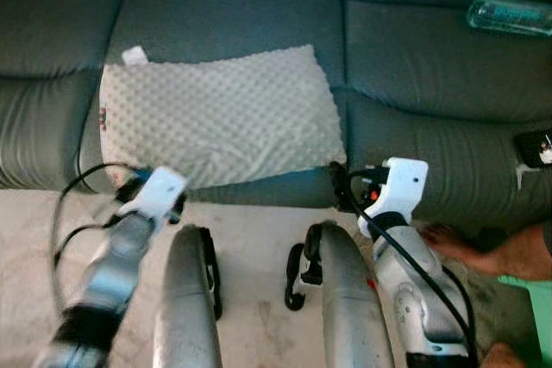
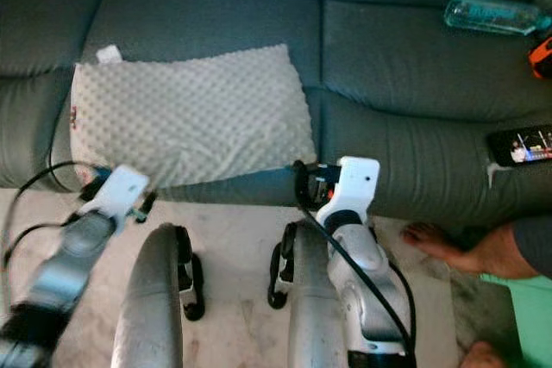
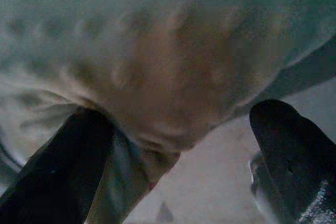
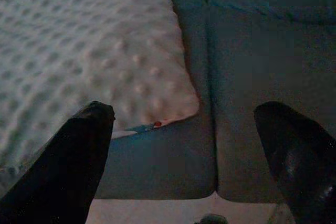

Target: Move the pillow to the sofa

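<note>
The pale dotted pillow (image 1: 216, 118) lies flat on the grey sofa (image 1: 431, 84), across the middle seat cushion, with its near edge at the seat's front. My left gripper (image 1: 129, 180) is at the pillow's front left corner. In the left wrist view its fingers (image 3: 79, 156) stand wide apart, open, with that corner (image 3: 157, 103) bulging between them, not pinched. My right gripper (image 1: 345, 180) hovers at the seat's front edge beside the pillow's front right corner (image 4: 178, 103). It is open and apart from the pillow.
A clear bottle (image 1: 509, 16) lies on the right seat cushion, and a phone (image 2: 522, 144) rests at that cushion's front edge. A person's bare foot (image 1: 470, 247) is on the floor at the right, close to my right arm. Beige floor (image 1: 250, 239) lies below the sofa.
</note>
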